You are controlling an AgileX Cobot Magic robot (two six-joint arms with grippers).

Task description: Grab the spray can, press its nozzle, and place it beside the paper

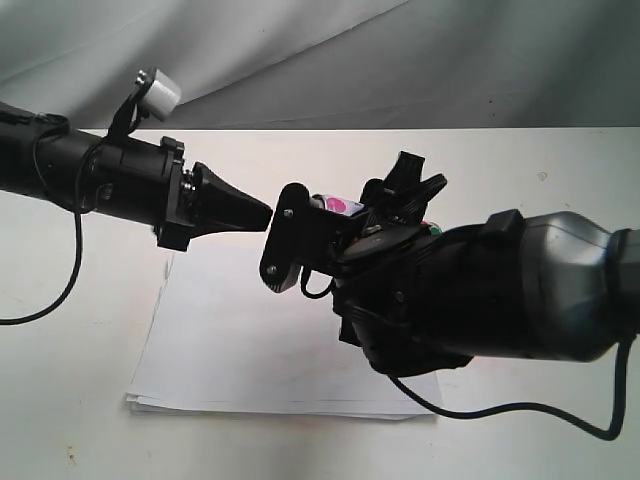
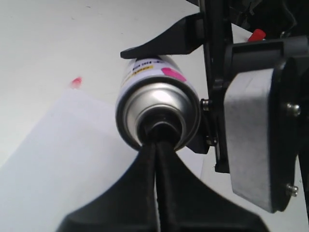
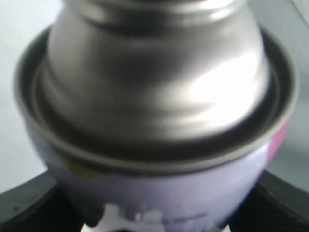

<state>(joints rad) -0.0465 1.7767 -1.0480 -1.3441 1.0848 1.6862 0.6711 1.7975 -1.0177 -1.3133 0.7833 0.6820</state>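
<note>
My right gripper (image 1: 385, 205) is shut on the spray can (image 1: 337, 205), holding it on its side above the paper (image 1: 250, 340) with its top facing left. In the right wrist view the can's shiny domed top (image 3: 154, 87) fills the picture, and the fingers (image 3: 24, 208) clamp the labelled body. My left gripper (image 1: 262, 213) is shut, and its joined tips (image 2: 157, 145) rest against the centre of the can's top (image 2: 159, 104). They cover the nozzle there. The paper (image 2: 63, 159) lies flat on the table under both grippers.
A white table (image 1: 80, 400) carries the paper, with a grey cloth backdrop (image 1: 300, 50) behind. A small red mark (image 2: 76, 82) lies on the table past the paper's edge. A grey-faced block of the right arm (image 2: 251, 145) sits beside the can. Cables (image 1: 500, 410) hang from both arms.
</note>
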